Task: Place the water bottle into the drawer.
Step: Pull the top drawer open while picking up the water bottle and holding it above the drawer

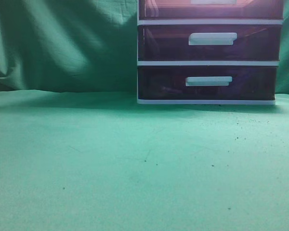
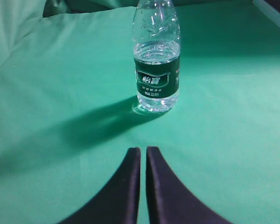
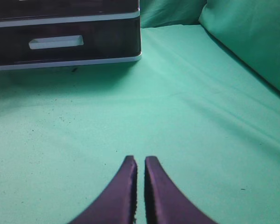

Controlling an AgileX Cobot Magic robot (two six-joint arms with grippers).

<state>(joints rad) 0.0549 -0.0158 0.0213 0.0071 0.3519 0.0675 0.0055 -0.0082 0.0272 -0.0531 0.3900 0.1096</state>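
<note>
A clear water bottle (image 2: pixel 156 60) with a dark green label stands upright on the green cloth, straight ahead of my left gripper (image 2: pixel 143 149), which is shut and empty well short of it. The reddish-brown top drawer (image 1: pixel 173 8) of the white-framed unit shows at the top edge of the exterior view, closed, with its white handle (image 1: pixel 213 1) cut off by the frame. My right gripper (image 3: pixel 140 159) is shut and empty over bare cloth, with the unit far ahead on its left. Neither gripper nor the bottle shows in the exterior view.
Two darker purple drawers (image 1: pixel 209 43) with white handles sit below the top one; the lowest one (image 3: pixel 56 43) shows in the right wrist view. Green cloth (image 1: pixel 111 163) covers the table and hangs as a backdrop (image 1: pixel 62 43). A raised cloth fold (image 3: pixel 252 42) stands on the right.
</note>
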